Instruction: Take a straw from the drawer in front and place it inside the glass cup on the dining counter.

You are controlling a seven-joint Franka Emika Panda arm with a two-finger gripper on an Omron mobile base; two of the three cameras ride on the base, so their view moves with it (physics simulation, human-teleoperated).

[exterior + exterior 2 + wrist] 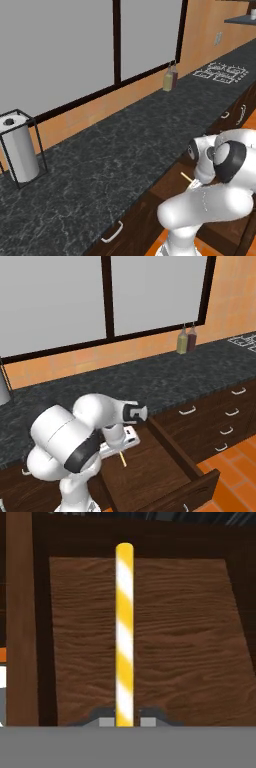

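Note:
The straw (124,632) is a thin yellow stick with white stripes, and it runs straight up from between my fingertips (105,721) in the hand view. My gripper (124,719) is shut on its lower end. Below it lies the plain brown floor of the open drawer (185,637). In the right base view the hand hovers over the pulled-out drawer (150,468), and the straw (122,458) pokes out under it. The left base view shows the straw's tip (186,177) beside the arm, above the drawer (167,187). The glass cup and the dining counter are out of view.
A black speckled counter (165,381) runs above the drawer under a big window. On it stand a paper towel holder (19,150) and two bottles (186,340). Narrower stacked drawers (225,416) sit to the right, above an orange tiled floor (240,461).

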